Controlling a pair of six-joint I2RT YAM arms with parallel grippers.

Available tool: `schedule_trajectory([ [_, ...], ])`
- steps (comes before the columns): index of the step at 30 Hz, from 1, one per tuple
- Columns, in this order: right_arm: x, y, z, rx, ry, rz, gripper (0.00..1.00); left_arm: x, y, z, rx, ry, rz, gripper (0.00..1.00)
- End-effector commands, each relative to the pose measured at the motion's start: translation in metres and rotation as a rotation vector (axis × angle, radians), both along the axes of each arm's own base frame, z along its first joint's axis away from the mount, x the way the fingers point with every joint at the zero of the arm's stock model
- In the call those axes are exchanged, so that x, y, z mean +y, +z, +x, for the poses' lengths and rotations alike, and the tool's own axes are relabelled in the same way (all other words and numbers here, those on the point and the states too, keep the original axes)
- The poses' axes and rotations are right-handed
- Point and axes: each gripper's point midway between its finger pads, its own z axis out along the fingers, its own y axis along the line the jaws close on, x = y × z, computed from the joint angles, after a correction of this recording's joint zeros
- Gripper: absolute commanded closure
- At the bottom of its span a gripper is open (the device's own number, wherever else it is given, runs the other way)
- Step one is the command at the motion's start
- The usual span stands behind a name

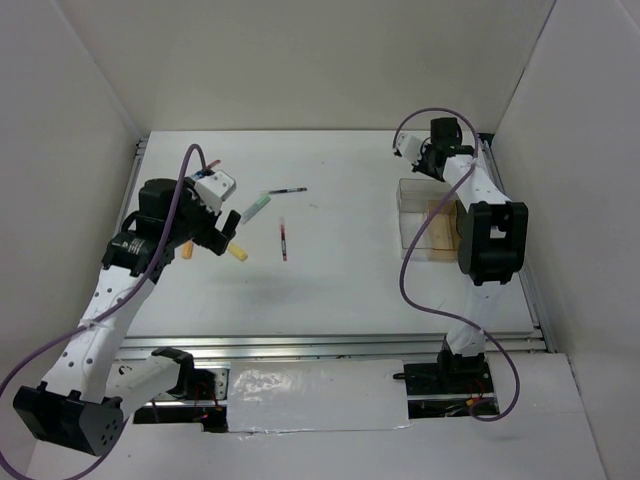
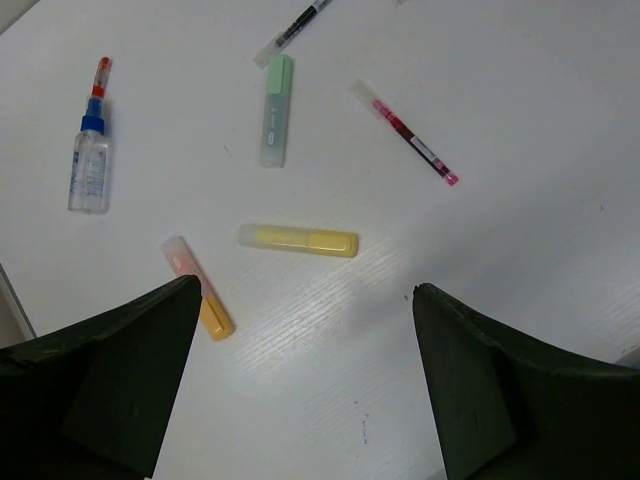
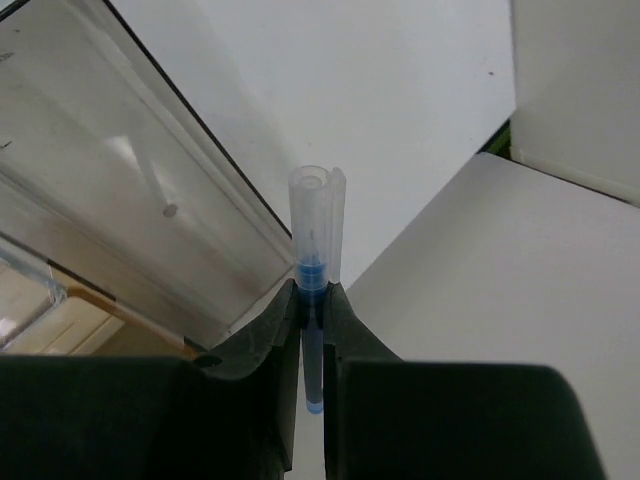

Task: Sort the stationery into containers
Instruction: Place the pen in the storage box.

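My left gripper (image 1: 212, 232) is open and empty, hovering above the table; its view (image 2: 305, 290) shows a yellow marker (image 2: 298, 240) just ahead, an orange marker (image 2: 198, 288) by the left finger, a green marker (image 2: 275, 123), a red pen (image 2: 405, 132), a black pen (image 2: 292, 32) and a clear blue-capped bottle (image 2: 88, 160). My right gripper (image 1: 420, 157) is shut on a blue pen with a clear cap (image 3: 317, 235), held upright behind the far edge of the clear compartment box (image 1: 432, 228). The box wall (image 3: 130, 200) lies left of the pen. No roll is in view.
White enclosure walls stand at the left, back and right. A metal rail (image 1: 330, 343) runs along the near table edge. The right arm's cable (image 1: 405, 270) hangs beside the box.
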Motion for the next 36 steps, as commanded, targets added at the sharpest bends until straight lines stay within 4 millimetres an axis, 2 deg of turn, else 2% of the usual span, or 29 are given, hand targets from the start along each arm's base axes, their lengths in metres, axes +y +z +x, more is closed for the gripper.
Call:
schedule_trajectory([
  [1,-0.002,0.003,0.014,-0.019,0.017,-0.036,1.0,0.004,0.005,-0.006,-0.007,0.026,-0.045,0.01],
  [6,0.002,-0.024,0.004,0.076,0.021,-0.049,0.97,0.011,-0.001,-0.005,0.033,0.062,-0.072,0.01],
  [9,0.004,-0.04,-0.004,0.124,0.023,-0.064,0.87,0.011,-0.002,0.0,0.058,0.086,-0.101,0.01],
  [13,0.003,-0.046,-0.008,0.152,0.003,-0.081,0.59,0.011,-0.002,0.013,0.082,0.167,-0.134,0.01],
  [16,0.002,-0.043,-0.008,0.148,-0.005,-0.079,0.52,0.01,-0.007,0.02,0.117,0.219,-0.143,0.01],
  [17,0.001,-0.041,-0.008,0.143,-0.007,-0.079,0.52,0.013,-0.006,0.023,0.112,0.257,-0.147,0.01],
  [19,0.003,-0.035,-0.011,0.144,-0.01,-0.077,0.51,0.005,-0.006,0.03,0.107,0.277,-0.192,0.01],
  [21,0.005,-0.02,-0.014,0.129,-0.019,-0.06,0.52,-0.001,-0.006,0.039,0.087,0.274,-0.176,0.04],
  [22,0.008,-0.013,-0.014,0.117,-0.018,-0.039,0.53,-0.012,-0.003,0.045,0.063,0.247,-0.167,0.05],
  [23,0.009,0.008,-0.013,0.072,-0.022,-0.022,0.53,-0.019,-0.003,0.048,0.057,0.225,-0.156,0.07],
  [25,0.016,0.028,-0.017,0.033,-0.046,0.041,0.53,-0.026,-0.01,0.067,0.047,0.219,-0.087,0.14],
  [26,0.02,0.052,-0.019,-0.016,-0.046,0.083,0.53,-0.029,-0.015,0.073,0.06,0.217,-0.071,0.16],
  [27,0.024,0.062,-0.024,-0.025,-0.055,0.118,0.53,-0.036,-0.022,0.088,0.083,0.198,-0.049,0.21],
  [28,0.027,0.071,-0.03,-0.041,-0.089,0.177,0.53,-0.043,-0.025,0.094,0.1,0.179,-0.035,0.26],
  [29,0.034,0.091,-0.037,-0.077,-0.089,0.231,0.53,-0.047,-0.036,0.098,0.139,0.179,-0.016,0.29],
  [30,0.037,0.097,-0.047,-0.072,-0.105,0.265,0.53,-0.056,-0.045,0.114,0.172,0.199,-0.005,0.37],
  [31,0.042,0.102,-0.054,-0.079,-0.152,0.335,0.53,-0.06,-0.049,0.121,0.192,0.214,-0.003,0.41],
  [33,0.054,0.124,-0.077,-0.089,-0.165,0.451,0.53,-0.069,-0.075,0.133,0.279,0.29,0.003,0.48],
  [34,0.061,0.127,-0.085,-0.079,-0.22,0.548,0.53,-0.07,-0.08,0.137,0.276,0.341,0.028,0.48],
  [36,0.076,0.141,-0.111,-0.057,-0.233,0.689,0.53,-0.074,-0.107,0.139,0.333,0.421,0.042,0.47],
])
